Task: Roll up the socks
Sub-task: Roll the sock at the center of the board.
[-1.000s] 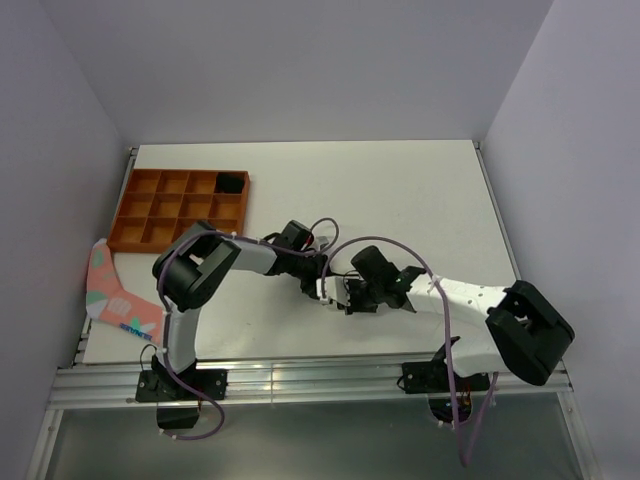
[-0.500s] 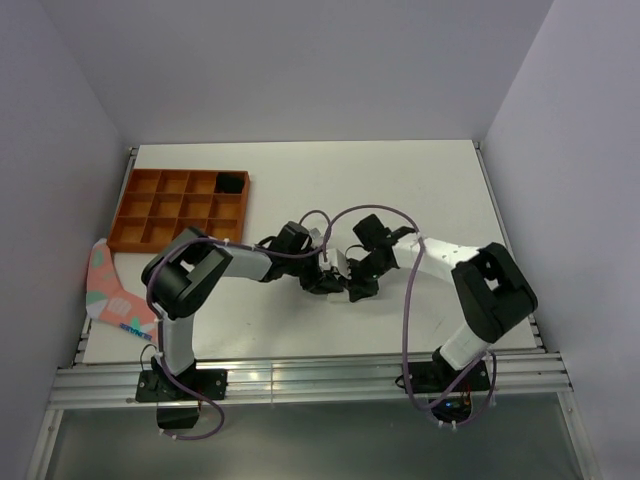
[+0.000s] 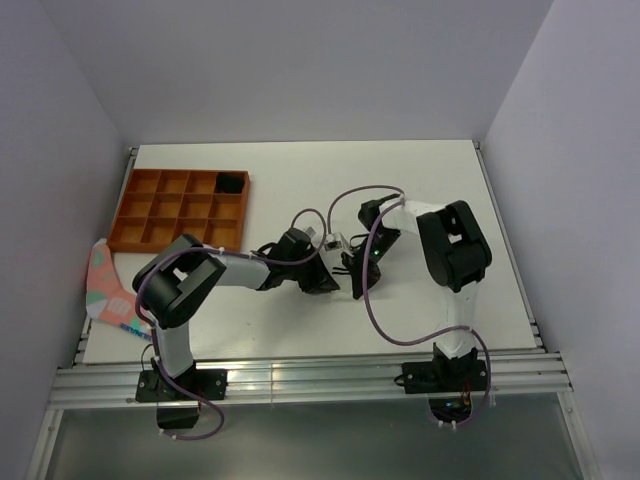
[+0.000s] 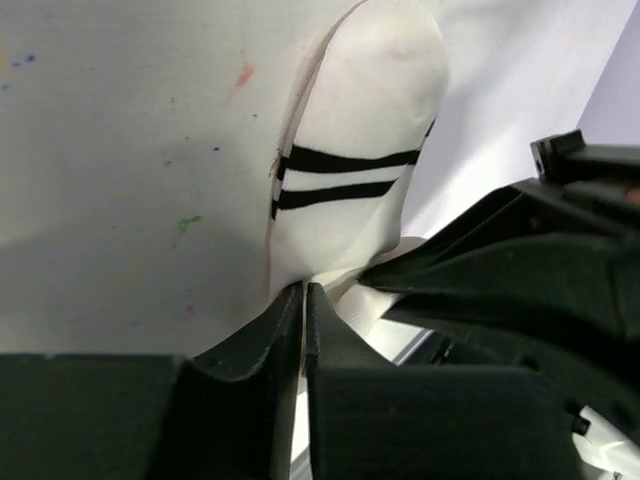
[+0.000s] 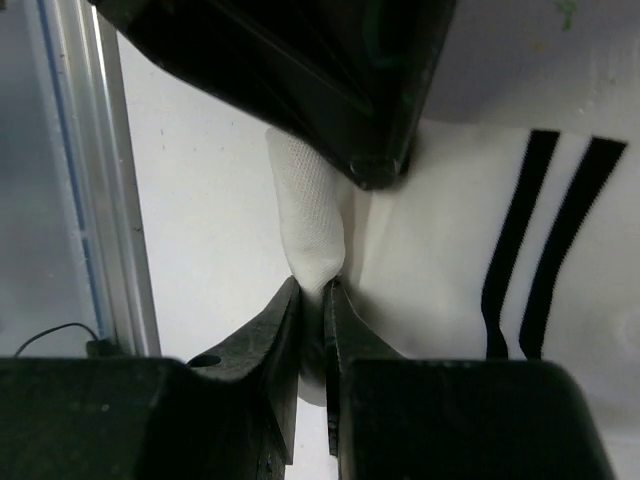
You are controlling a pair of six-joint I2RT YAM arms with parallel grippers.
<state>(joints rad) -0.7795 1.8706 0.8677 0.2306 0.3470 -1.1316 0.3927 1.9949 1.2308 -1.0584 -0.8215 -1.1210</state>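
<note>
White sock (image 4: pixel 352 215) in left pincer (image 4: pixel 303 291) and right pincer (image 5: pixel 320 288)

The white sock (image 4: pixel 350 215) is hidden at its lower end by the left gripper (image 4: pixel 303 292), and cut off rightward in the right wrist view.

two black-and-white arms (image 3: pixel 238 264) with looping purple cables (image 3: pixel 367 295)
</note>
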